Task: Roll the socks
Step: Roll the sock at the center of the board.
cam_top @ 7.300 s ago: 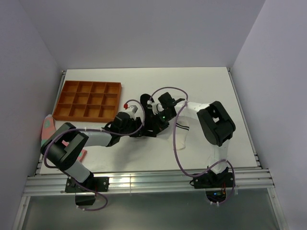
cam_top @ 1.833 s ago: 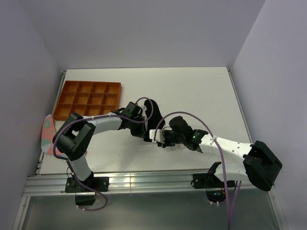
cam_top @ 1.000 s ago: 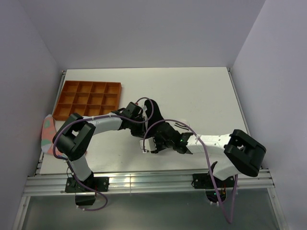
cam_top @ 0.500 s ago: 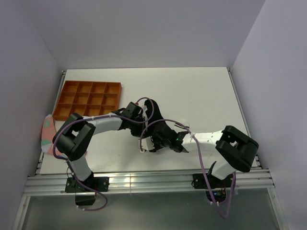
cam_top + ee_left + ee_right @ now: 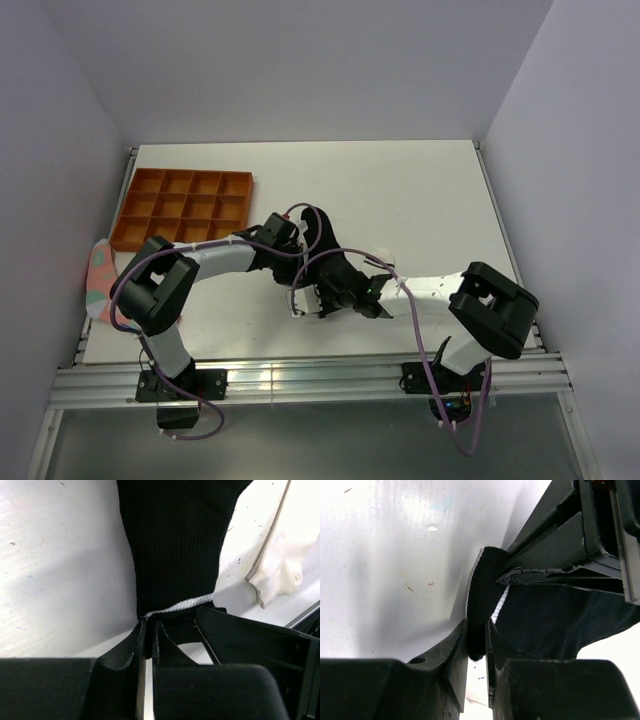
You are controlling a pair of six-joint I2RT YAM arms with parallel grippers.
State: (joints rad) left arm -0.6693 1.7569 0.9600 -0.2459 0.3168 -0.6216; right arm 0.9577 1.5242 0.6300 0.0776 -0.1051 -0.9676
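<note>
Right gripper (image 5: 477, 640) now pinching the black sock (image 5: 175, 545).
Spread a second ago, it now grips the striped cuff beside my left gripper (image 5: 148, 640), also pinched there, in the middle of the table (image 5: 420, 190). I judge rolling can start. The white sock (image 5: 280, 565) lies just beside.

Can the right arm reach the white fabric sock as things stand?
Probably not yet: the right end effector pinches the black ribbed sock at its cuff; the white fabric sock lies uncovered alongside.

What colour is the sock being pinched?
Black sock with a white stripe; left wrist view shows it best.
</note>
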